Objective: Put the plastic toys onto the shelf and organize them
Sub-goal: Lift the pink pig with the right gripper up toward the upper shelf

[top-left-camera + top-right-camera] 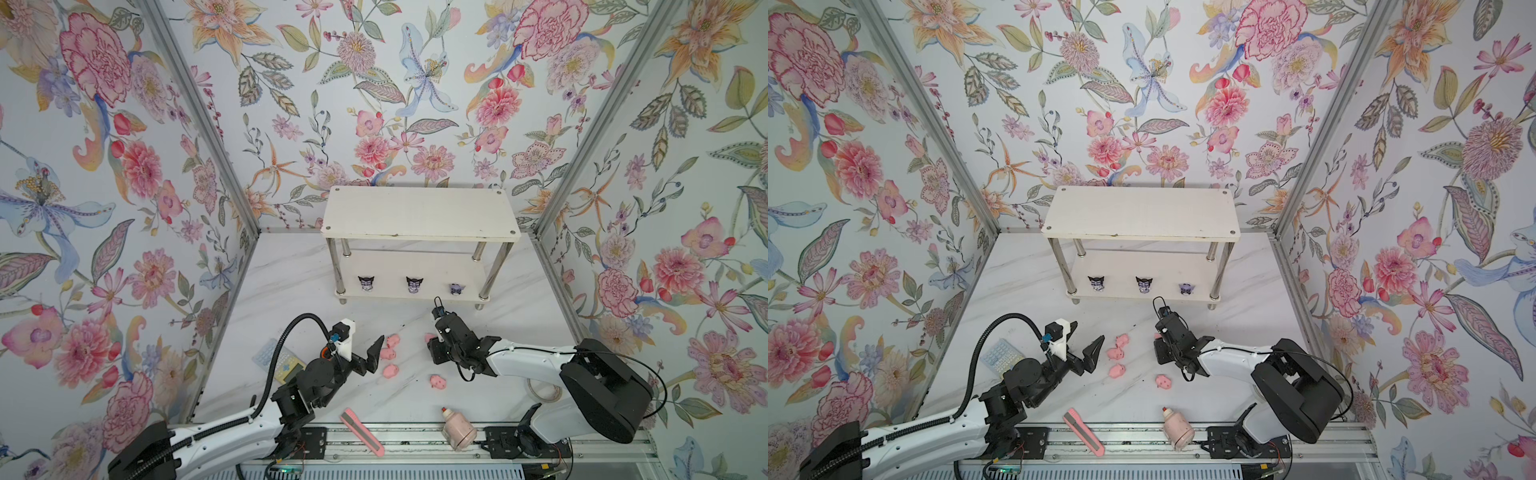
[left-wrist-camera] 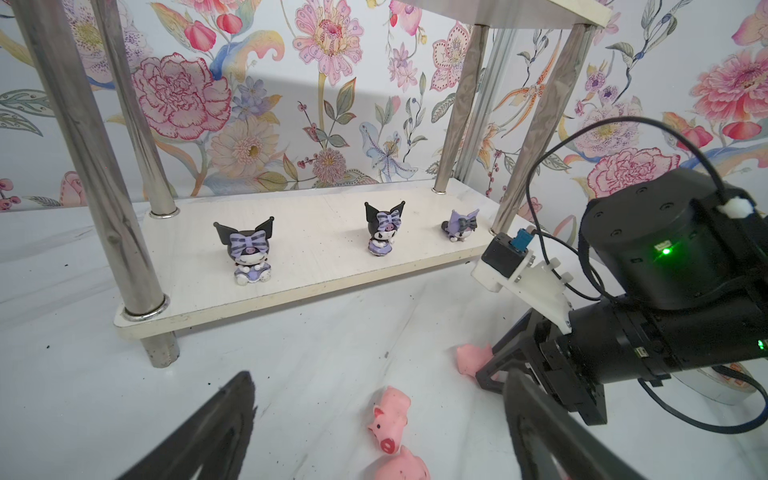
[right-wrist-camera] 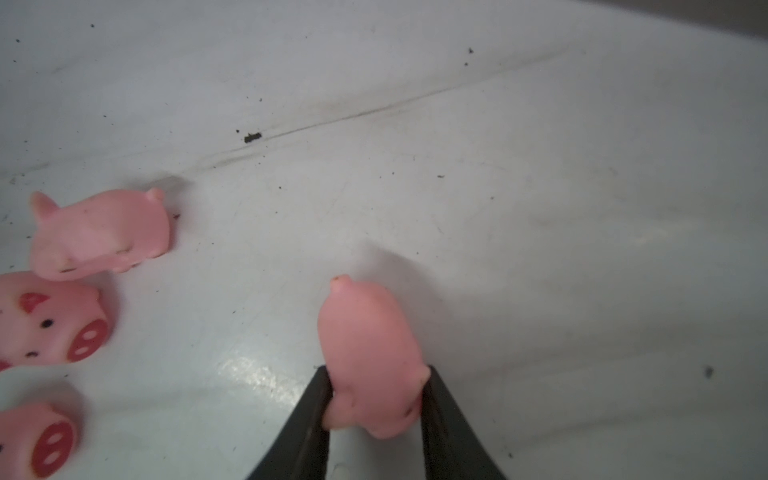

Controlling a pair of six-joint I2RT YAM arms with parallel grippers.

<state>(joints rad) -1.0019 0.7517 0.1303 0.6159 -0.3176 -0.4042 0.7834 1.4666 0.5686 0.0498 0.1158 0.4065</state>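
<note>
Pink pigs (image 1: 390, 370) are what's left: three purple horned figurines (image 1: 414, 284) already stand along the lower board of the shelf (image 1: 388, 270). Four pigs lie on the tabletop (image 1: 291, 291), and my right jaws pinch the fifth pig (image 3: 370, 357). My left jaws gape wide beside the cluster. Its top board (image 1: 419, 212) is bare; chrome legs (image 1: 496, 270) flank the lower opening.

Shelf (image 1: 419, 212) @ 12 o'clock: top board bare; lower-tier front lined w/ 3 horned figurines (image 1: 414, 285), gaps btwn.
</note>
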